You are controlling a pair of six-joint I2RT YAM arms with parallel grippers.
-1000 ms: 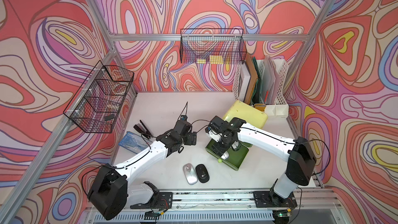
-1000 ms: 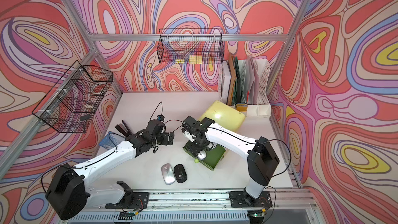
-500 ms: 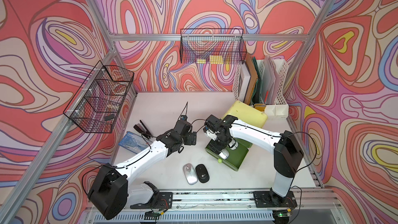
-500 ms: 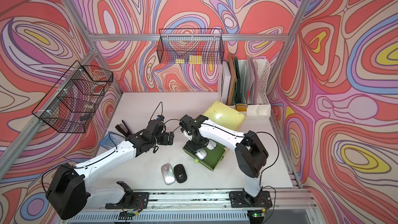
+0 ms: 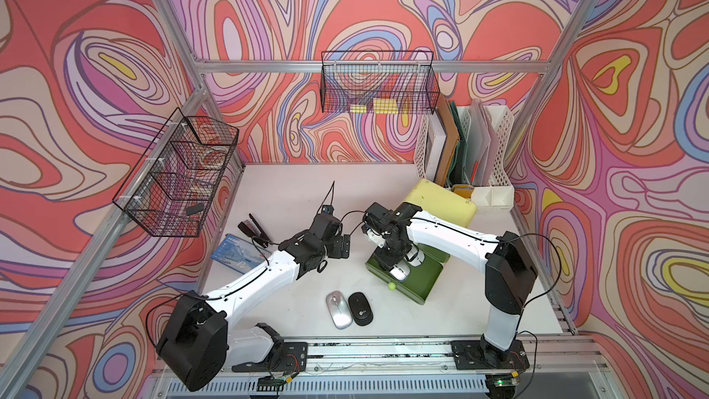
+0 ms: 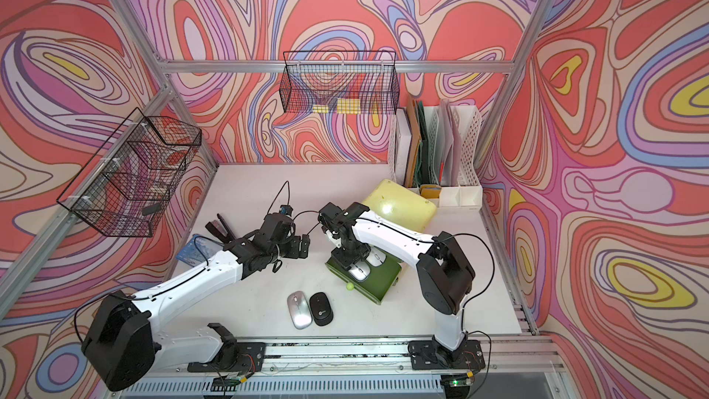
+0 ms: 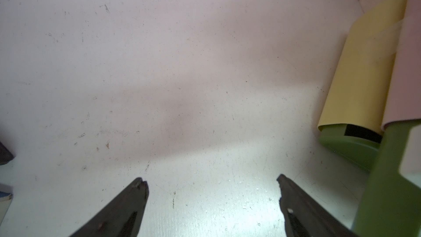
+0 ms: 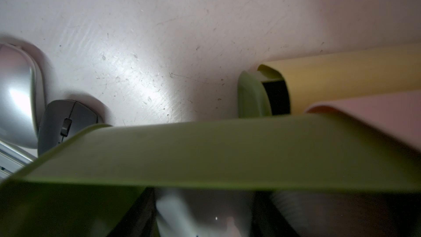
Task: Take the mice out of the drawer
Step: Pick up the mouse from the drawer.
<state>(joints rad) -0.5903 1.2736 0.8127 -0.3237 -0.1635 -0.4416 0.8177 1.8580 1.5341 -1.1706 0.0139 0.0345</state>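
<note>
Right fingers were down in the drawer, straddling a silver mouse. They'd clamped it. Left fingers were spread wide and empty over bare desk, beside the drawer and apart from it.

Around me:
- A blue box and a black tool lay by my left arm.
- A white file rack stood behind the cabinet.
- There was a wire basket on the left wall and a second basket on the back wall.
- The drawer's side wall crossed the lower part of my right wrist view.

The drawer was smooth, olive green and boxy, with a small green knob on its front. It was pulled out of the pale yellow, round-cornered cabinet. A white mouse sat beside the silver one, partly under my right arm.

Already out were a second silver mouse, glossy, and a black mouse, matte. Both were flat ovals lying side by side near the front rail. Their long axes ran from rail to back wall, slightly tilted, with the wheel ends away from the rail. The drawer's silver mouse was mostly hidden, so I couldn't call its axis.
</note>
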